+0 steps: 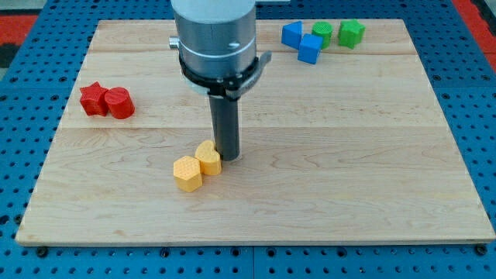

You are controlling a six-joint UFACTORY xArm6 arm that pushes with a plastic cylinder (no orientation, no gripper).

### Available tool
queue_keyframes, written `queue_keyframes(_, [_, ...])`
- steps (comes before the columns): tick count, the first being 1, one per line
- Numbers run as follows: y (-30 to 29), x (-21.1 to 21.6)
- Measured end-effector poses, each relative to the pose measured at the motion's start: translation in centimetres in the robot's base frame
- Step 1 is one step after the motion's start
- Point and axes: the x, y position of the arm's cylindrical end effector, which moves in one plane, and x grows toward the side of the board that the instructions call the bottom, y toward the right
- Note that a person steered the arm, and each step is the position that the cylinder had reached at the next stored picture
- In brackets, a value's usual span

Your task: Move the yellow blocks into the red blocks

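Two yellow blocks lie touching near the board's lower middle: a yellow hexagon block and a yellow heart-shaped block just up and right of it. My tip rests against the right side of the heart-shaped block. Two red blocks sit together at the view's left: a red star-shaped block and a red cylinder touching it on its right. The red pair lies well up and left of the yellow pair.
Two blue blocks and two green blocks cluster at the top right of the wooden board. The arm's grey body hangs over the board's top middle.
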Motion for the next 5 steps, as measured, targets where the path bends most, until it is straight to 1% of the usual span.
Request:
queue_keyframes(1, [-2.0,1.6])
queue_keyframes(2, [-8.8,1.3])
queue_keyframes(3, [-14.1,0.5])
queue_keyframes(4, [-17.6,-1.9])
queue_keyframes(5, [-17.6,-4.5])
